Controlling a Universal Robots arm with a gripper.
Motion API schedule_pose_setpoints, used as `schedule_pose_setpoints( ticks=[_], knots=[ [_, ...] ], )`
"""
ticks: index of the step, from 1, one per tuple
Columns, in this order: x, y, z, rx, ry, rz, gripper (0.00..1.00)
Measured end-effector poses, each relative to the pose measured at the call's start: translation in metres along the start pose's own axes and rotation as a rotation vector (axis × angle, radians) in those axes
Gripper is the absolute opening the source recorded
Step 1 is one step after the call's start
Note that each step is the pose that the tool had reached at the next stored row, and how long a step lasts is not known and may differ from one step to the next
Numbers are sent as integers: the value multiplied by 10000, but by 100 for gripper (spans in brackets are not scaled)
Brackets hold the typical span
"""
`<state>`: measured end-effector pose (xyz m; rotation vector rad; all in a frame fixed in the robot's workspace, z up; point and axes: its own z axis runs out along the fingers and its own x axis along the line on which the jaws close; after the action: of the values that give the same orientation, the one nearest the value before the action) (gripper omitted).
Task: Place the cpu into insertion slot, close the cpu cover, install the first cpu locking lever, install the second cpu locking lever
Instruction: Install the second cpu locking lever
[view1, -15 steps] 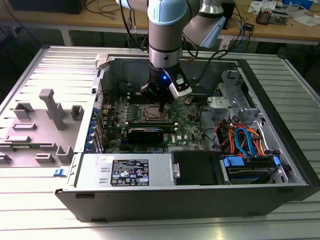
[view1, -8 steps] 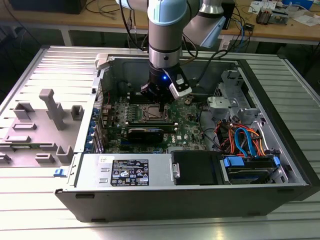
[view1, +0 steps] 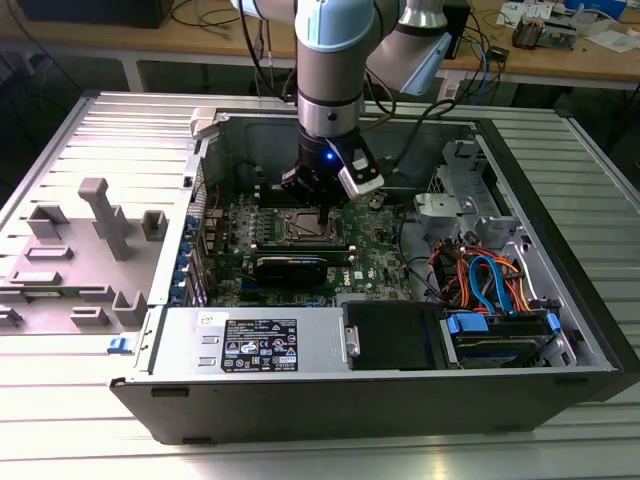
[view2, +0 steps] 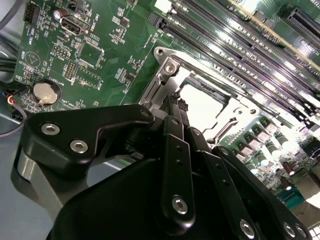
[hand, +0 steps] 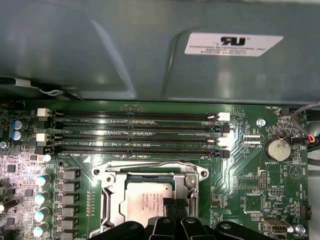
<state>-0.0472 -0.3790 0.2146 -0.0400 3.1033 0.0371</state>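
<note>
Premises present as an electronics lab or workshop: an opened computer case on a ribbed metal table, with cable-strewn wooden benches behind.

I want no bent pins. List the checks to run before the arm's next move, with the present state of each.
1. Flat silver-grey square cpu lies in the dark square insertion slot: ok.
2. Thin silvery metal cpu cover frames the chip: ok; pressed fully flat: cannot tell.
3. Locking levers latched: cannot tell.
4. Black gripper sits over the socket's edge: ok.
5. Long black memory slots lie apart from the gripper: ok.
</note>
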Motion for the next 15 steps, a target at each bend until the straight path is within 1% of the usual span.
schedule_pose_setpoints(
  ticks=[2, 5, 7, 10, 13, 15],
  knots=[
    [1, -19, 0, -1, 0, 1, 11],
    [0, -21, -15, 0, 0, 1, 11],
    [-1, -20, -46, 0, 0, 1, 11],
    [-2, -19, -74, 0, 0, 1, 11],
    [-2, -34, -76, 0, 0, 0, 11],
    [-1, -61, -76, 1, 1, 0, 11]
  ],
)
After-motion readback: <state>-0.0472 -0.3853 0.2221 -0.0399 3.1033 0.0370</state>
